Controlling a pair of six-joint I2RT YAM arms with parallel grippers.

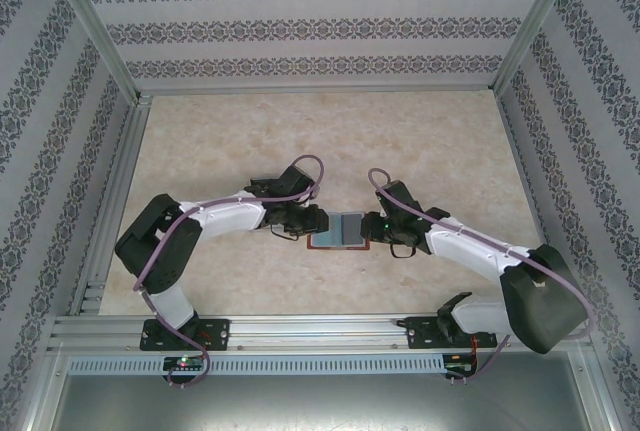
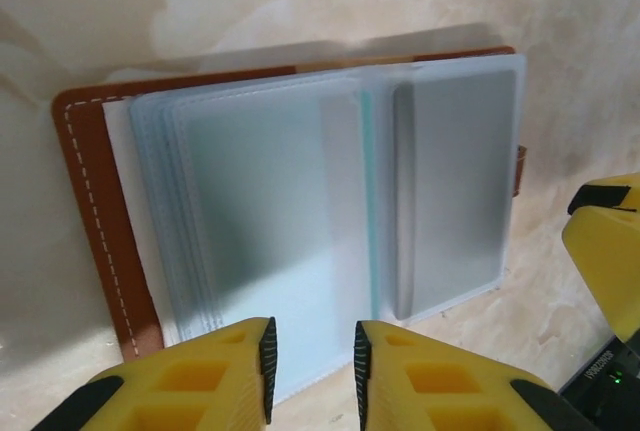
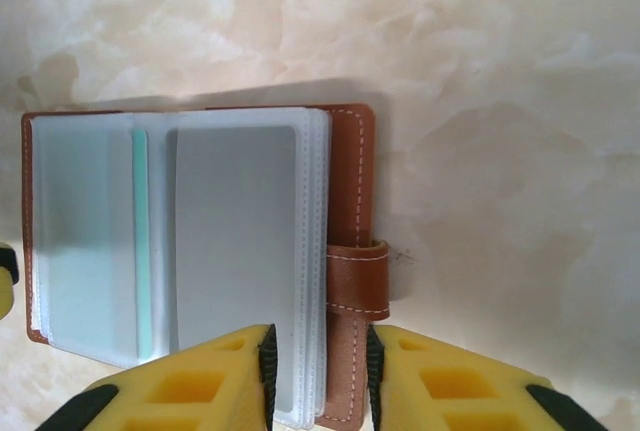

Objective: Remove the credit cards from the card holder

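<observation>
The reddish-brown card holder (image 1: 340,231) lies spread open on the table between both arms, its clear sleeves facing up. A pale grey credit card (image 3: 235,251) sits in the right-hand sleeve, and a blue-grey card (image 2: 260,201) shows through the left-hand sleeves. My left gripper (image 2: 315,361) hangs over the near edge of the left sleeve stack, jaws apart with nothing pinched. Over the holder's right edge, my right gripper (image 3: 320,371) stands open. Its fingers straddle the sleeve edges and the leather by the snap tab (image 3: 357,281).
The marble-patterned table (image 1: 250,141) stretches behind and to both sides of the holder. Patterned walls and metal frame rails (image 1: 105,201) close in the workspace. A yellow finger (image 2: 605,251) of the right gripper stands just off the holder's tab side.
</observation>
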